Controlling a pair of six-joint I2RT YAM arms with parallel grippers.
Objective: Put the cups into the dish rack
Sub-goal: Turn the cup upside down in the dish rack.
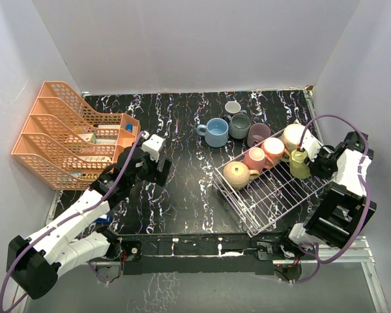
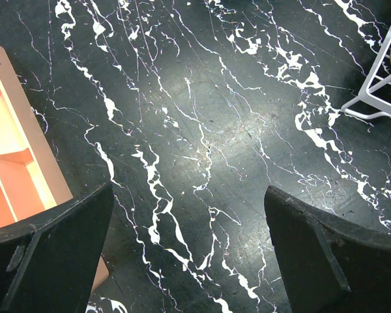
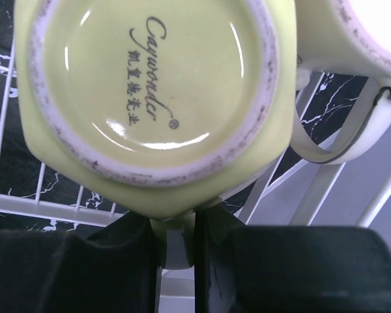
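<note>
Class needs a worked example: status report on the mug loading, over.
Left gripper open, over table. Right gripper shut on green mug by handle, at dish rack. Four mugs sit behind rack. Nothing in the way.

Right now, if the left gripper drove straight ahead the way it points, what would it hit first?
Likely the bare tabletop: the open left gripper faces black marble, nothing between its fingers. The orange organizer and dish rack corner lie off to either side.
</note>
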